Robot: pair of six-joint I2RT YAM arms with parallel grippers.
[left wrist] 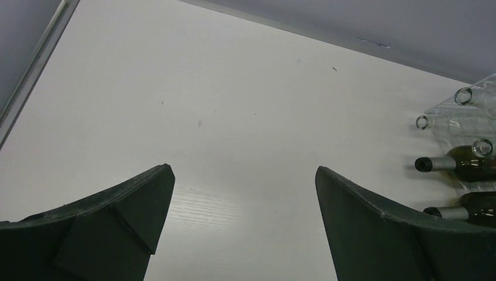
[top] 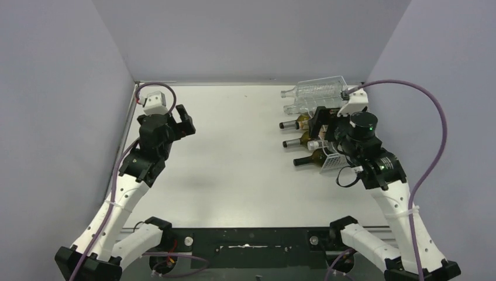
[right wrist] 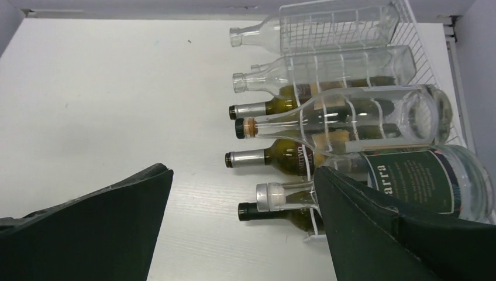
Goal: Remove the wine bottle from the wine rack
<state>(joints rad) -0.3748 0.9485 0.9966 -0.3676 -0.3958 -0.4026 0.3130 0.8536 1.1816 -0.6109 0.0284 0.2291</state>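
The white wire wine rack (right wrist: pixel 422 54) stands at the back right of the table, and its front corner shows in the top view (top: pixel 331 161). Several bottles lie in it with their necks pointing left. There are clear glass bottles (right wrist: pixel 327 26) on top and dark green ones (right wrist: pixel 281 157) below. A clear bottle with a dark label (right wrist: pixel 418 181) and a silver cap lies nearest, partly under my right finger (right wrist: pixel 380 234). My right gripper (right wrist: pixel 243 172) is open above the rack's front (top: pixel 325 130). My left gripper (left wrist: pixel 244 168) is open and empty, far left of the rack (top: pixel 186 120).
Grey walls close the table at the back and on both sides. A metal strip (left wrist: pixel 35 64) runs along the table's left edge. Bottle necks (left wrist: pixel 436 164) show at the right edge of the left wrist view. Purple cables hang from both arms.
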